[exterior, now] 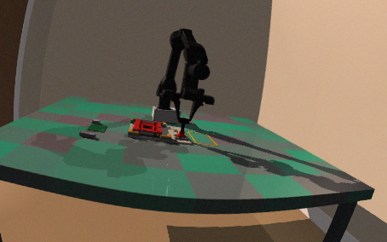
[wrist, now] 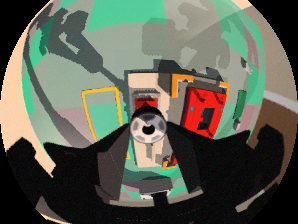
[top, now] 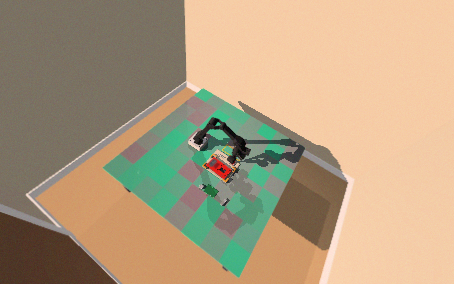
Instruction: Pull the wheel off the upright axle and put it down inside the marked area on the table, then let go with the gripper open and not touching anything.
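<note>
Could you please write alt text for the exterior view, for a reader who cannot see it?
A black robot arm reaches down with its gripper shut on a small wheel at the edge of a red and cream board. A yellow-outlined marked area lies beside it on the green and grey checkered table.

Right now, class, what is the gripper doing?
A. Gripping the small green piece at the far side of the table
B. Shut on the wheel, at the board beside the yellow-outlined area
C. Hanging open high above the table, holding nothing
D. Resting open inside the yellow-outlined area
B: the gripper is down at the board's end, closed on the wheel, which fills the wrist view between its fingers; the yellow-outlined area lies just beside it.
</note>
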Robot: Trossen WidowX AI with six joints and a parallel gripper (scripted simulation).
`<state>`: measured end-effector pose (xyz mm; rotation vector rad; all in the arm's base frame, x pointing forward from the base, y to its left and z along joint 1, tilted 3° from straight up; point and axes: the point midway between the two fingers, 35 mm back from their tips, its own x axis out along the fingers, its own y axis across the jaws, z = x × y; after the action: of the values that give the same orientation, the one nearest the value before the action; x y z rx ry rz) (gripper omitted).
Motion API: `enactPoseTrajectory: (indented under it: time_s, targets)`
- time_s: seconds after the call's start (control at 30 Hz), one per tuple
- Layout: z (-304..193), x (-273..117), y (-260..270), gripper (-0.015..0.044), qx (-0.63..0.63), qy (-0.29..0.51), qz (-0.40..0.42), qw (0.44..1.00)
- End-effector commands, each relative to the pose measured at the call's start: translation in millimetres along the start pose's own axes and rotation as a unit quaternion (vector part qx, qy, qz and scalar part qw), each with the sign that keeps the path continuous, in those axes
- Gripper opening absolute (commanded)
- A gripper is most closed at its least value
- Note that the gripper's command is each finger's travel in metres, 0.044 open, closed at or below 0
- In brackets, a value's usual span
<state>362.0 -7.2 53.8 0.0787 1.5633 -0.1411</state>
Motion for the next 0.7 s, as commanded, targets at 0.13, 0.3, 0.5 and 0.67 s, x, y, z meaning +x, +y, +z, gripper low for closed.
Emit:
enactPoseTrajectory:
  time_s: [0.13, 0.3, 0.5, 0.67]
  targets:
    - [2, -6, 0, 0.0, 0.001, -0.004, -0.001, 1.0]
    - [1, -20, 0, 0.0, 0.001, -0.004, -0.001, 1.0]
    - [-4, -39, 0, 0.0, 0.001, -0.004, -0.001, 1.0]
    - [-8, -30, 10, 0.0, -0.002, 0.002, 0.0, 1.0]
